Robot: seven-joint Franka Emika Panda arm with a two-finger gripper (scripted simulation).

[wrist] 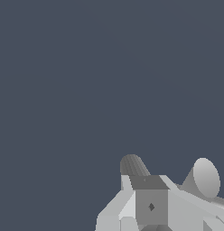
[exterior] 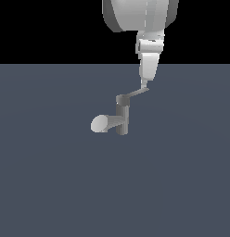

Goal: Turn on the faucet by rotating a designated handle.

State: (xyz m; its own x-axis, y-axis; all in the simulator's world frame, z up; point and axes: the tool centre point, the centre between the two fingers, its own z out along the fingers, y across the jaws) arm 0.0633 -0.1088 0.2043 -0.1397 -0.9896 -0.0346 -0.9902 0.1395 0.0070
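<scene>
In the exterior view the faucet (exterior: 121,119) stands mid-floor, its handle (exterior: 137,95) reaching toward the exterior view's right; the gripper (exterior: 144,85) touches its tip, but turning has not begun. The wrist view leaves its jaws unreadable

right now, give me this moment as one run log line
stage: at handle | gripper: tip at outer end of handle, open or shut unclear | faucet: upright, spout toward exterior view's left

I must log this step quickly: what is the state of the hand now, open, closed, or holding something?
Hand: its tip is at the far end of the handle; whether it is open, closed or gripping the handle cannot be told.
</scene>
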